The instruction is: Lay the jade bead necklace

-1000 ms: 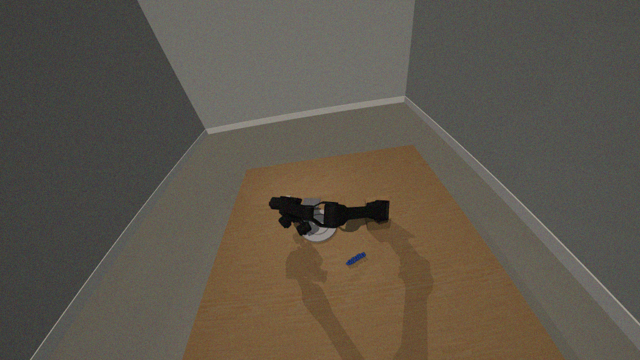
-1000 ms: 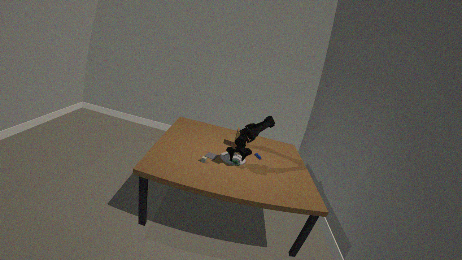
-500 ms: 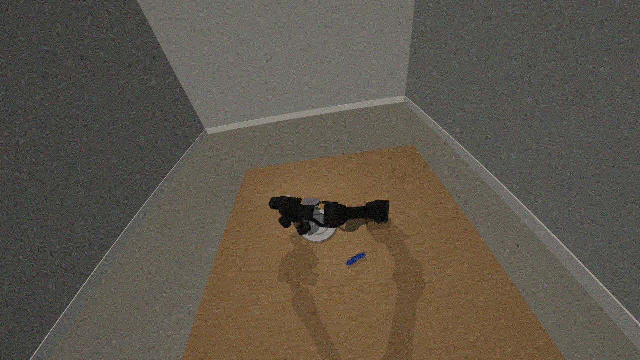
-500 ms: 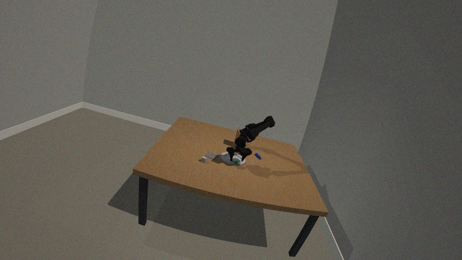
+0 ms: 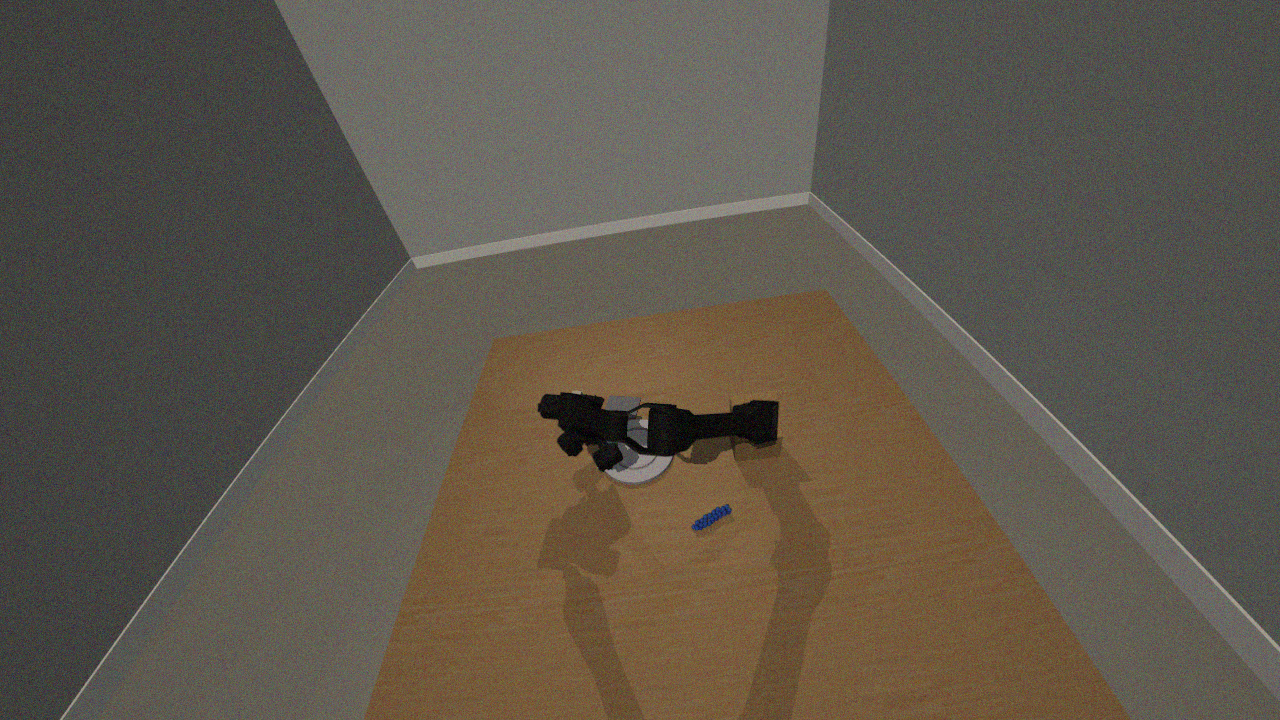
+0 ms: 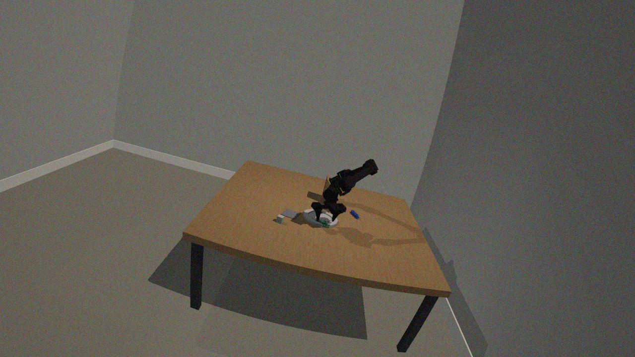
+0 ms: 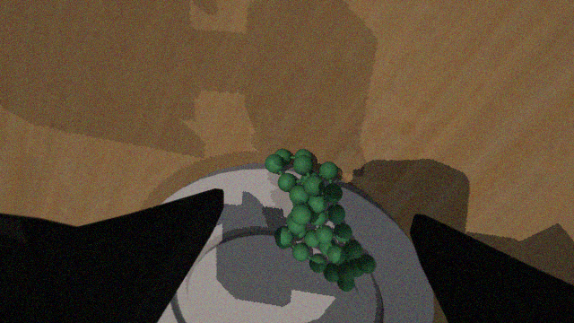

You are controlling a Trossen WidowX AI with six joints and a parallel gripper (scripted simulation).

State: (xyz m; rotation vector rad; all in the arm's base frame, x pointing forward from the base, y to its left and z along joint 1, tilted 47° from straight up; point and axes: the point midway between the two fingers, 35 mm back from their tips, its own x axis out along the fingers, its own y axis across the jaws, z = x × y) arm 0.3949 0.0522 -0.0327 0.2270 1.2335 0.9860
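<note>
The jade bead necklace [image 6: 325,223] [image 7: 300,215] lies in a bunched heap over the near part of the round bead board [image 5: 637,475] [image 6: 307,216] [image 7: 251,177]. In the wrist view its beads cross the groove, and its upper end reaches the rim of the board. They are not spread around the groove. My gripper [image 5: 588,450] [image 6: 326,219] [image 7: 314,210] is open above the board, with a black finger on each side of the necklace and nothing gripped. The necklace is hidden by the arm in the top view.
A short blue bead strand [image 5: 711,517] [image 6: 354,214] lies on the wooden table [image 5: 483,582] [image 6: 266,239] beside the board. A flat grey square [image 5: 623,402] [image 6: 289,213] and a small pale block [image 6: 280,218] lie on the board's other side. A brown upright piece [image 6: 327,182] stands behind the arm.
</note>
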